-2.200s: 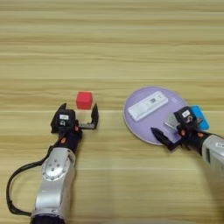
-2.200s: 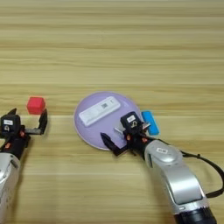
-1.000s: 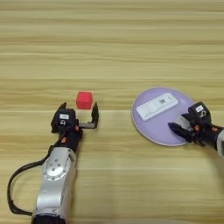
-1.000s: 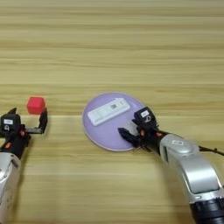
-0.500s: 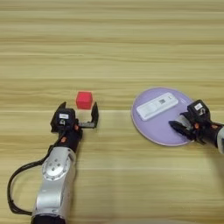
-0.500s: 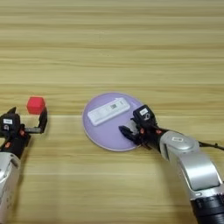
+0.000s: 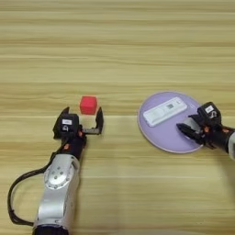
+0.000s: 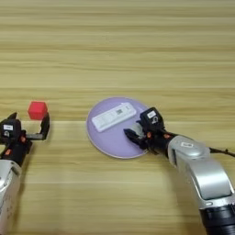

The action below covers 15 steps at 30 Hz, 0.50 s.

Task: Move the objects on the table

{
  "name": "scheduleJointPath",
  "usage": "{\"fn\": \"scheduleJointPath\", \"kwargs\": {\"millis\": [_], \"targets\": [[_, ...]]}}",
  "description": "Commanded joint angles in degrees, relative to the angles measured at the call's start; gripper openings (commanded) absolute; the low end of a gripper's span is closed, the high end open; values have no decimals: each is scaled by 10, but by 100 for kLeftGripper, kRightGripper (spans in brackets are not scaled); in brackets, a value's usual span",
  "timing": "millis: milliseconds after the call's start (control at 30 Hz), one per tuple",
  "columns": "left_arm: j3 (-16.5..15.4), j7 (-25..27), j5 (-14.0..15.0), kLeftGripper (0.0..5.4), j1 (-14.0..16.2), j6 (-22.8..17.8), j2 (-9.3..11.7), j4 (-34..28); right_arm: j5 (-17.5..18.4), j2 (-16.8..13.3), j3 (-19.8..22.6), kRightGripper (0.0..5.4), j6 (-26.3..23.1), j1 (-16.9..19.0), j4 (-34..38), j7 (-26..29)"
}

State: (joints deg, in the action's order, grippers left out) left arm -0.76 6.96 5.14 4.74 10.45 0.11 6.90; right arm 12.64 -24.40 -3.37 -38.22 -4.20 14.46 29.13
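Hands: left hand (image 7: 81, 120) wide below red cube (image 7: 88, 104); right hand (image 8: 140, 131) narrow over lilac plate (image 8: 108, 140).

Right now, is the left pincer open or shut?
Open. The left pincer has its two black fingers spread wide apart, just short of the red cube, gripping nothing. The right pincer sits at the lilac plate's edge.

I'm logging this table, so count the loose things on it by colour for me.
Red: 1, the cube
Lilac: 1, the plate
White: 1, the device lying on the plate
Blue: 1, the block hidden by the right gripper
Total: 4
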Motion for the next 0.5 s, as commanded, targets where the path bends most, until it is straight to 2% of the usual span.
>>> {"fn": "scheduleJointPath", "kwargs": {"millis": [33, 233, 500], "targets": [[1, -1, 1, 540, 3, -3, -2, -2, 17, 9, 28, 247, 1, -5, 32, -12], [2, -2, 0, 540, 2, -1, -3, -1, 26, 16, 54, 247, 9, 1, 51, -29], [1, -3, -1, 540, 1, 2, -5, 2, 25, 7, 113, 247, 39, 13, 48, -52]]}}
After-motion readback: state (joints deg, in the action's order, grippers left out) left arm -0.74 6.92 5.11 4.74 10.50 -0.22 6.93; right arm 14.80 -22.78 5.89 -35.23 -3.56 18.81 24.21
